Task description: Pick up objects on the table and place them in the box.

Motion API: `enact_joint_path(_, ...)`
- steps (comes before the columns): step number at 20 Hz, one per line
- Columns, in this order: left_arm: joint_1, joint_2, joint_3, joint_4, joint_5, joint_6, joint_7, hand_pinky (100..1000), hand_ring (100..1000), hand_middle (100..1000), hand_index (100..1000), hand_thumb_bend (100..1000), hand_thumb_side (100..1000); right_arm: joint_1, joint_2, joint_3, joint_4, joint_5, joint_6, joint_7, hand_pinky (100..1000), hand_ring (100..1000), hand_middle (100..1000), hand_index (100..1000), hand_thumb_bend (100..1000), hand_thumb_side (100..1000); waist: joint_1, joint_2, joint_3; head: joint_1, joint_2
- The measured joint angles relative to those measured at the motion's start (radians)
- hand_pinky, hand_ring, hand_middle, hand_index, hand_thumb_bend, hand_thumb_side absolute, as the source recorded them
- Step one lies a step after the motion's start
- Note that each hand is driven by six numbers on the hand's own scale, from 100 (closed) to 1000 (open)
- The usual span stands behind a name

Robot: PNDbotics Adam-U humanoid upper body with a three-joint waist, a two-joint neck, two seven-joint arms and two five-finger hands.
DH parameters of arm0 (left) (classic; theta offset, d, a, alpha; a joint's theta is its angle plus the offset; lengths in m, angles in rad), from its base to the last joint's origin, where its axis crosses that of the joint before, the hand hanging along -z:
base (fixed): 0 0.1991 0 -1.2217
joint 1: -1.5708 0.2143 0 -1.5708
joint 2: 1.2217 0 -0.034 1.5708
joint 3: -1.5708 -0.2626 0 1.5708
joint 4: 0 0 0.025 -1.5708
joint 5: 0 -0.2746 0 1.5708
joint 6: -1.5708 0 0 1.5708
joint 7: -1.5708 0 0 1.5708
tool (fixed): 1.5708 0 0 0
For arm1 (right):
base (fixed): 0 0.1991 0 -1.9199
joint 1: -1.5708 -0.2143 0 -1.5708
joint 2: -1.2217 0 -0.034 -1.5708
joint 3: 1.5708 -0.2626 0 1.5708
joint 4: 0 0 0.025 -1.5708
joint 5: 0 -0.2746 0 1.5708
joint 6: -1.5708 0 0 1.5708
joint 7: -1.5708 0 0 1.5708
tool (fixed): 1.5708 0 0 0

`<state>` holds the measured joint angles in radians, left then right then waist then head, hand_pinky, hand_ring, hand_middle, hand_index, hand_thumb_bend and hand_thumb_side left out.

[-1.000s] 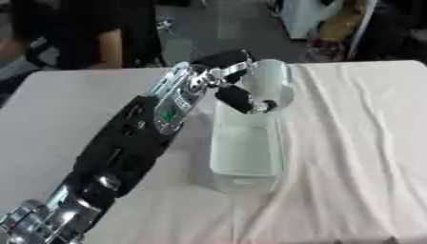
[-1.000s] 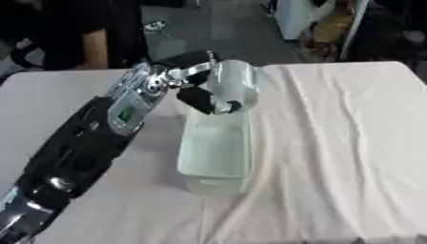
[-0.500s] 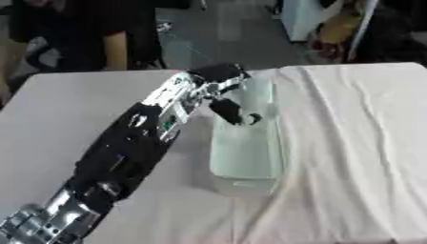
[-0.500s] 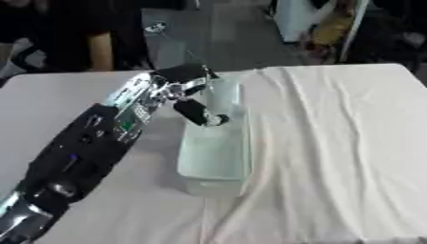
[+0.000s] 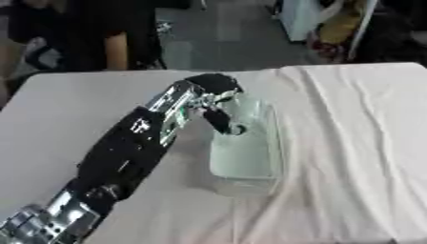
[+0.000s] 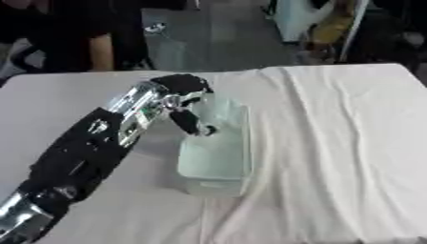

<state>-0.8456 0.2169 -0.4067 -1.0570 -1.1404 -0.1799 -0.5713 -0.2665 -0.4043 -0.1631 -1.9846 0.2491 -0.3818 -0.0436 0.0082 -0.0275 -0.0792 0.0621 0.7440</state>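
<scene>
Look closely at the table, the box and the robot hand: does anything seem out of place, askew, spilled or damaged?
Only the white cloth is untidy: it lies rumpled in long folds right of the box. The clear box sits upright, with the left robot hand reaching over its far end. No spill or damage shows.

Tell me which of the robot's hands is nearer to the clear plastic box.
The left hand: it reaches over the far end of the clear plastic box, fingers still above it. The right hand shows in neither view.

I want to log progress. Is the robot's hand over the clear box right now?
Yes, the left hand hangs over the far end of the clear box on the white cloth.
</scene>
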Motion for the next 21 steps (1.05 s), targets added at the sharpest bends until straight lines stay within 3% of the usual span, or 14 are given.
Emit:
enact_joint_path(1,0.000,0.000,0.001,0.002,-0.015,-0.019,-0.020,1000,1000,1000,1000,947,1000,0.000,0.000,0.000,0.000,0.000,0.000,0.000,705,837,913,949,100,524,0.000,0.000,0.000,0.000,0.000)
enact_joint_path(3,0.000,0.000,0.007,0.002,-0.032,-0.046,-0.041,1000,1000,1000,1000,968,1000,0.000,0.000,0.000,0.000,0.000,0.000,0.000,705,837,913,949,100,525,0.000,0.000,0.000,0.000,0.000)
enact_joint_path(8,0.000,0.000,0.012,-0.001,-0.039,-0.074,-0.038,1000,1000,1000,1000,979,1000,0.000,0.000,0.000,0.000,0.000,0.000,0.000,705,837,913,949,100,524,0.000,0.000,0.000,0.000,0.000)
enact_joint_path(21,0.000,0.000,0.013,-0.011,-0.049,-0.079,-0.042,1000,1000,1000,1000,983,1000,0.000,0.000,0.000,0.000,0.000,0.000,0.000,705,837,912,949,100,524,0.000,0.000,0.000,0.000,0.000)
